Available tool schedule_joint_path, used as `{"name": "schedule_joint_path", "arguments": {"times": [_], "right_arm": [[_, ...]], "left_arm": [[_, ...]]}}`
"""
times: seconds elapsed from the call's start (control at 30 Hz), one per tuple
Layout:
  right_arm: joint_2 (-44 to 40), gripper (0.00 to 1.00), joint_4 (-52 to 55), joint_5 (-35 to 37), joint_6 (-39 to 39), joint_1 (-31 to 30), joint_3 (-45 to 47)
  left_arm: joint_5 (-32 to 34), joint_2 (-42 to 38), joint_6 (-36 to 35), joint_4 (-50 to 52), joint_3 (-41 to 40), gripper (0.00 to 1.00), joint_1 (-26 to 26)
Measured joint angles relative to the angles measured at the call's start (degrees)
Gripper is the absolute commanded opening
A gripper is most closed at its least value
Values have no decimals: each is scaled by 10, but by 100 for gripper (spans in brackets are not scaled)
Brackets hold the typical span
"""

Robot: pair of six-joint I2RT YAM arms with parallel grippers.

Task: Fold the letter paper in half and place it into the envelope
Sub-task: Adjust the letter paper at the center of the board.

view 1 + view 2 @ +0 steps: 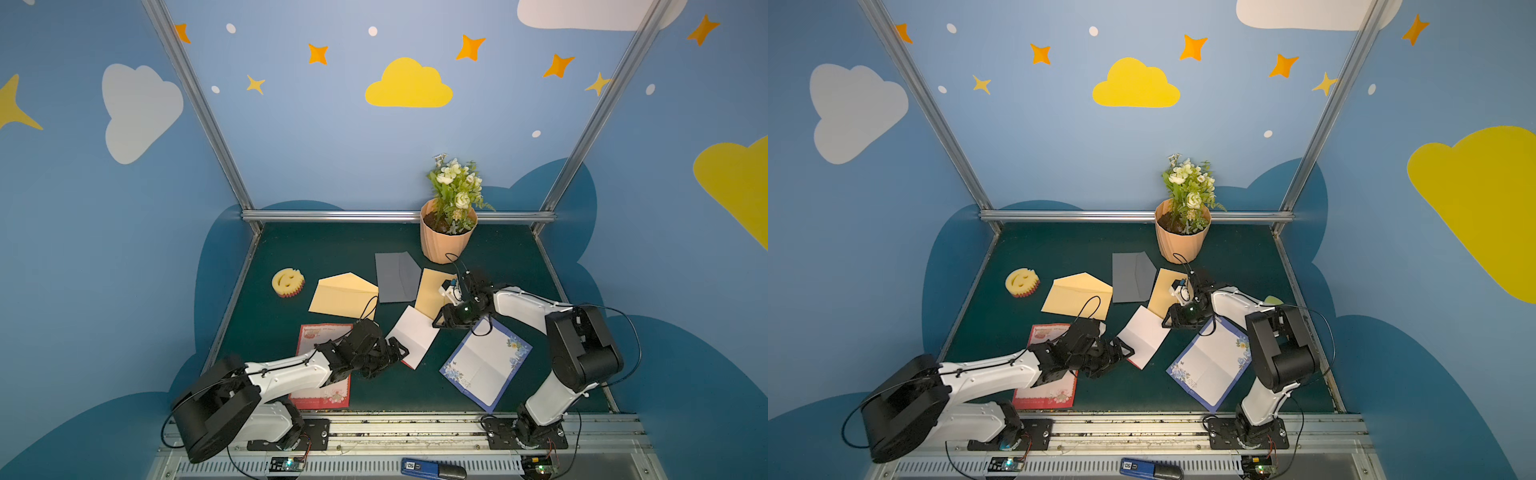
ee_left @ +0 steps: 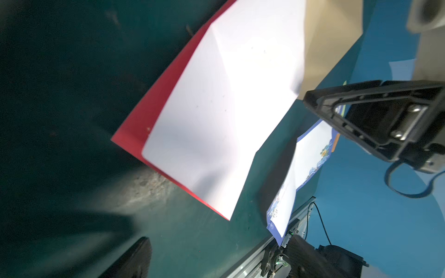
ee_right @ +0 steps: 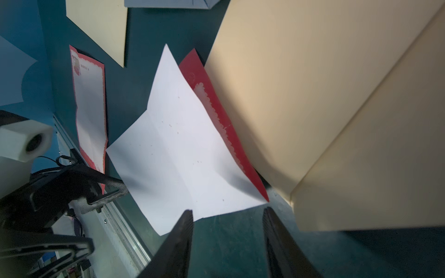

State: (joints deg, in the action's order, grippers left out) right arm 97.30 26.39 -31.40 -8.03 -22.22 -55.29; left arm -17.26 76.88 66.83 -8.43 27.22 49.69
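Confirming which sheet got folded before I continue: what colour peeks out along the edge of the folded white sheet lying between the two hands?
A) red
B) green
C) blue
A: a red strip borders the folded sheet in both wrist views.

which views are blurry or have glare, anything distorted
Left wrist view: folded white paper with red border is soft, dark green mat carries a bright glare patch. Right wrist view: tan paper envelope looms unfocused. Both top views: sharp, aluminium frame posts lean outward.
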Motion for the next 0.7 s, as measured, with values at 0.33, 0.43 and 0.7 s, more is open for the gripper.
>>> {"name": "schedule_joint_path", "arguments": {"times": [0.33, 0.43, 0.7], "right_arm": [[21, 46, -10, 19, 4, -1, -3], [30, 45, -15, 18, 4, -4, -9], [37, 40, -23, 11, 2, -21, -13]], "left_arm": [[-2, 59, 27, -51, 18, 79, 6], [-2, 74, 31, -58, 26, 73, 6], [-2, 94, 50, -73, 29, 47, -8]]}}
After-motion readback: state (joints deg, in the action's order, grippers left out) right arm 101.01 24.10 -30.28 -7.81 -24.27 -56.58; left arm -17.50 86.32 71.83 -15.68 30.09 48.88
